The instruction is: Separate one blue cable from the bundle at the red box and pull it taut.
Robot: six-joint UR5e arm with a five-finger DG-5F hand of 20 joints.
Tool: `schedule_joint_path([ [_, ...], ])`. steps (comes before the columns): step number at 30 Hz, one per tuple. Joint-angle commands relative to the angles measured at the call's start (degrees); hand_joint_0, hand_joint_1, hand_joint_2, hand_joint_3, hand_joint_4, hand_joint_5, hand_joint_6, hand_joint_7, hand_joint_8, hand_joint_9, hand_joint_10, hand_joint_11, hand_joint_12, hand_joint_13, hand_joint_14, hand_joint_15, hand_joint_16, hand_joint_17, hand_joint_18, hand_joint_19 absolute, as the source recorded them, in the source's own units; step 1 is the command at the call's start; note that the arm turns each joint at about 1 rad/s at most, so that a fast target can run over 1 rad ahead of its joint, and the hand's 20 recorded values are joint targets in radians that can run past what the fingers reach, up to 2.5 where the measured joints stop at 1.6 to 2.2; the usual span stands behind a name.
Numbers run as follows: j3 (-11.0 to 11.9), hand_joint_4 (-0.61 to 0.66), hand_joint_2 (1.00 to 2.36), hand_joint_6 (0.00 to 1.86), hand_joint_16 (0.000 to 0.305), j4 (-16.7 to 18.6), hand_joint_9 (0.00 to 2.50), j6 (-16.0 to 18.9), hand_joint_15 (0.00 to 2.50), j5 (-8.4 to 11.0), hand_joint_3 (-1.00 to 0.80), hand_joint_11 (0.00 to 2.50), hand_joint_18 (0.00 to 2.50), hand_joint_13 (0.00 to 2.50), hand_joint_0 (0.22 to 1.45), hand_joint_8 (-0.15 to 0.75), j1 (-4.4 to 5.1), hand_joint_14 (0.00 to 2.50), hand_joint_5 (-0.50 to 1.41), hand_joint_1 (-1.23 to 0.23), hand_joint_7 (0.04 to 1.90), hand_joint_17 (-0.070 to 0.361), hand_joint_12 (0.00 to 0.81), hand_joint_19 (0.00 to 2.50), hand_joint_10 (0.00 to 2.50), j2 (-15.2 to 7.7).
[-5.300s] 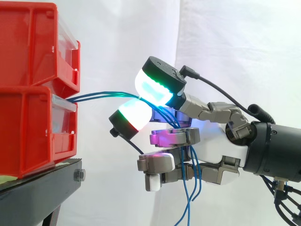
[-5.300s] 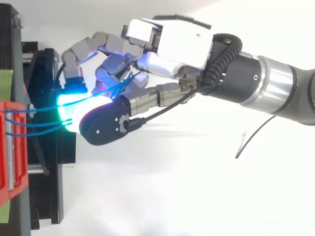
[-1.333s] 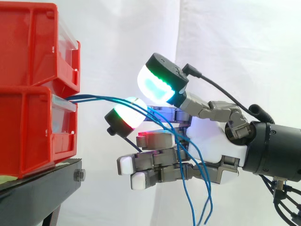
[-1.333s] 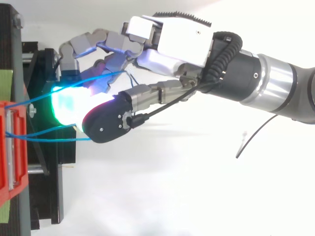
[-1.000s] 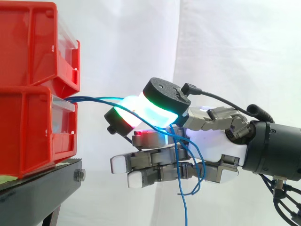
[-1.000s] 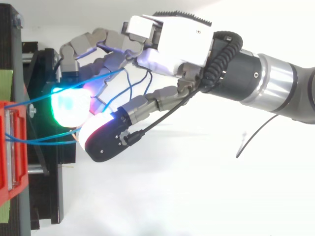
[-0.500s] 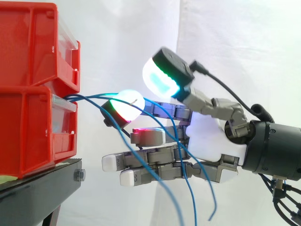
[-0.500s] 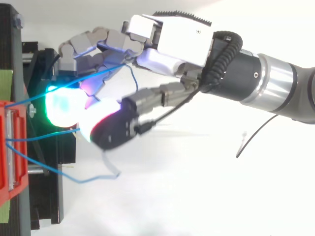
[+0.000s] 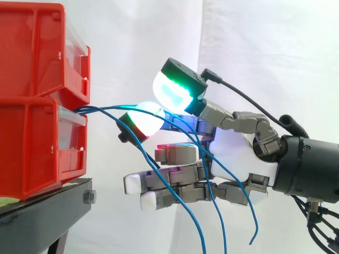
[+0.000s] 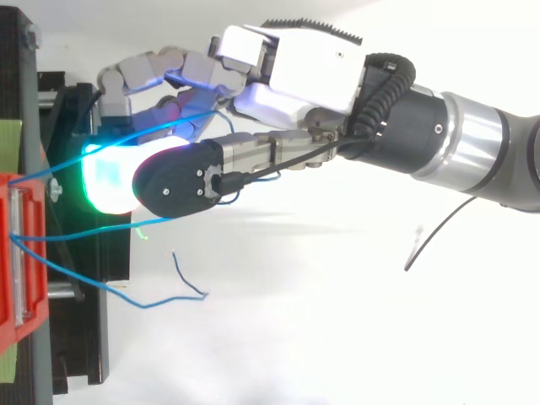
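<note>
Two red bins (image 9: 32,132) are stacked on a black stand; the top view shows their front edge (image 10: 17,253). Three thin blue cables (image 9: 106,109) leave the gap between the bins. My hand (image 9: 238,153) reaches in from the right, fingers nearly straight and pointing at the bins. The thumb's green pad hovers just above a white-lit fingertip. Two cables run between thumb and fingers, drape over the lower fingers and hang down. A third cable (image 10: 126,302) sags loose beside my hand (image 10: 295,76), its free end curling up.
The black stand (image 9: 47,211) carries the bins, and its frame (image 10: 80,278) lies under my fingertips. A white curtain hangs behind. Open space lies below and to the right of the hand.
Earlier the thumb pressed down on the cables; it then lifted and the fingers straightened. One cable slipped out and now sags free. The thumb has since come partly back down.
</note>
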Motion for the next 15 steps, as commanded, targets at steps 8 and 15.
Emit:
schedule_joint_path([
  [8, -0.07, 0.08, 1.00, 0.75, 0.072, -0.35, 0.56, -1.00, 1.22, -0.09, -0.50, 1.74, 0.62, 0.87, 0.42, 0.335, -0.20, 0.03, -0.23, -0.51, 1.02, 0.162, 0.450, 0.80, 1.51, -0.01],
  [15, -0.07, 0.12, 1.00, 0.76, 0.073, -0.26, 0.24, -1.09, 1.43, -0.09, -0.50, 1.59, 0.60, 0.84, 0.41, 0.363, -0.20, 0.02, -0.24, -0.62, 0.99, 0.164, 0.446, 0.88, 2.02, -0.01],
])
